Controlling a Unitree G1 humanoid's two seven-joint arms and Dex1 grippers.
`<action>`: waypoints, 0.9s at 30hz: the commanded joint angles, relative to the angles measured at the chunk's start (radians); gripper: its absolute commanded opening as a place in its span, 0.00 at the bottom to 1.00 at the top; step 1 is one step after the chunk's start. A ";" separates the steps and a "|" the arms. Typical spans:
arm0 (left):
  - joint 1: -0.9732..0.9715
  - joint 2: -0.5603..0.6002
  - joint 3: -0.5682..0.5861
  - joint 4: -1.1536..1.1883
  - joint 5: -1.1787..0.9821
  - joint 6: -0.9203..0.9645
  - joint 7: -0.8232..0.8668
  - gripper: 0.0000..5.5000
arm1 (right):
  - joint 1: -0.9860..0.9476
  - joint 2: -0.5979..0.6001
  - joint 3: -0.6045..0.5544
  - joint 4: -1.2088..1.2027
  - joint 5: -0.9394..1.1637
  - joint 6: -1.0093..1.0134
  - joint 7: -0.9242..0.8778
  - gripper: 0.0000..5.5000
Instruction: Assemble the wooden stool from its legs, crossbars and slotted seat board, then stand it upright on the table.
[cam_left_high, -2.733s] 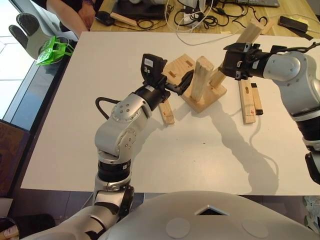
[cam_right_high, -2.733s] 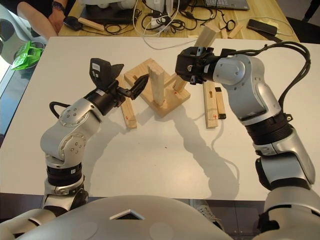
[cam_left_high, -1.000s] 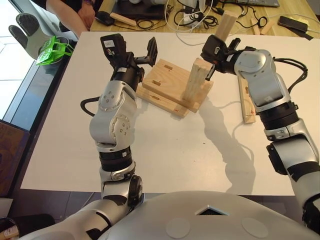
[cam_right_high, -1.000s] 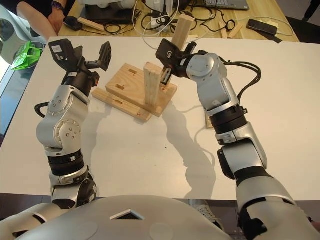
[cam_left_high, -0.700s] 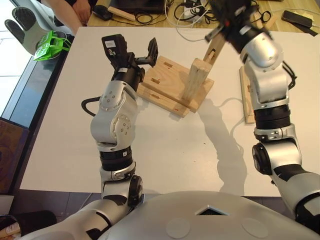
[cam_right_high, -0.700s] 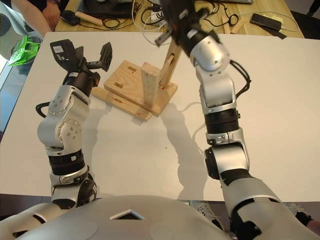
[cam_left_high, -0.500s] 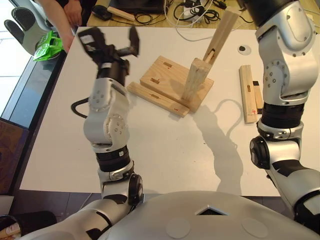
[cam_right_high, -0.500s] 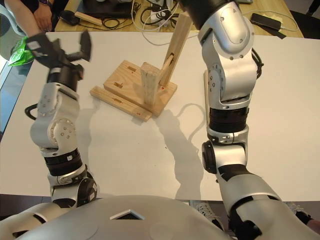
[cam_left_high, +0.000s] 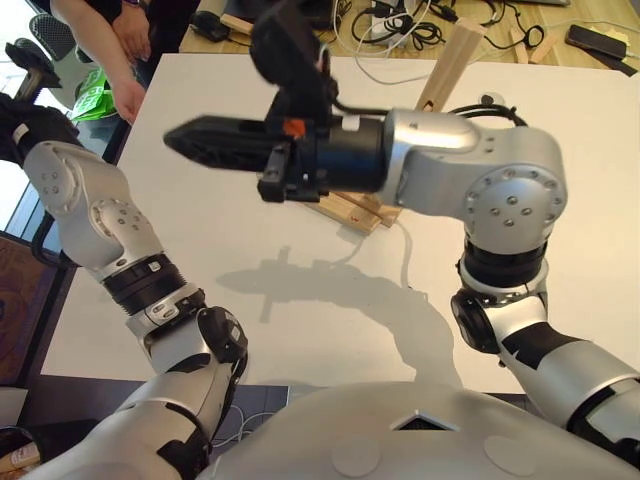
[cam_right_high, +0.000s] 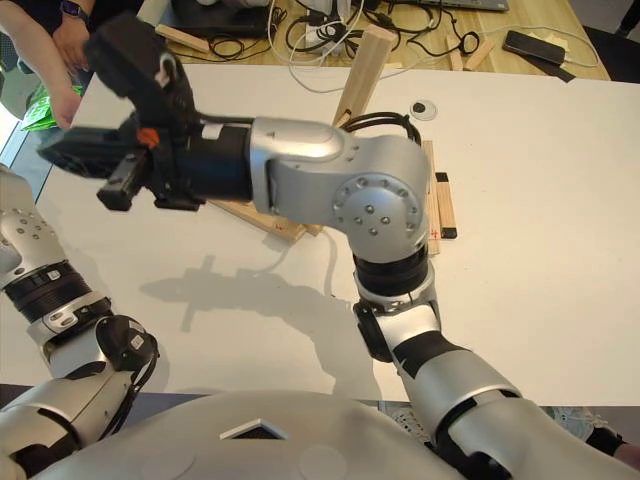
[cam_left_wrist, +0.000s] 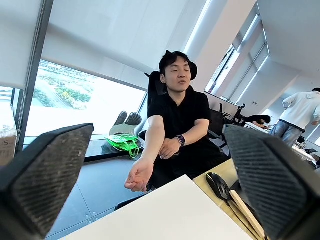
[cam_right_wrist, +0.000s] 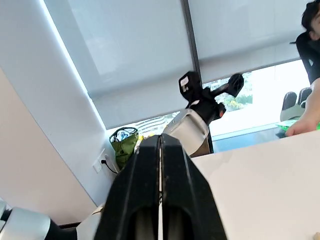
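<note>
A: Eyes on the right gripper (cam_right_wrist: 160, 145): its two black fingers (cam_right_wrist: 142, 190) are pressed flat together with just a thin seam between them, and nothing is in them.

B: It hangs in the air, well above the table (cam_right_high: 540, 250), pointing across to the robot's left side.

A: What's nearest to it?

B: Straight out past its tips, and well apart from it, is the left gripper (cam_left_wrist: 157, 132), raised off the table's left edge. Its ridged pads (cam_left_wrist: 50, 175) are spread wide and it carries nothing.

A: And the stool?

B: Go back from the right gripper along its forearm. Down on the table, below the forearm, the edge of the seat board (cam_right_high: 275, 222) shows, lying flat. The arm hides most of it.

A: There's a leg (cam_right_high: 360, 70) too!

B: Yes, behind the forearm and further along from the hand, one rises at a lean. Its foot is hidden by the arm, so I can't tell how it sits on the board.

A: Any loose parts?

B: Beyond the elbow, farthest from the hand, loose wooden bars (cam_right_high: 430, 215) lie flat side by side, the shorter one with black ends.
</note>
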 joint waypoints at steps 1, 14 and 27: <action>0.013 -0.026 -0.021 0.001 -0.013 -0.001 0.004 0.87 | 0.021 -0.048 0.135 0.125 -0.265 -0.143 -0.096 0.01; 0.066 -0.080 -0.072 -0.036 -0.035 0.036 0.015 0.87 | 0.139 -0.183 0.333 0.324 -0.813 -0.552 -0.132 0.01; 0.095 -0.100 -0.092 -0.044 -0.040 0.033 0.027 0.87 | 0.268 -0.373 0.086 0.241 -1.024 -0.636 -0.197 0.01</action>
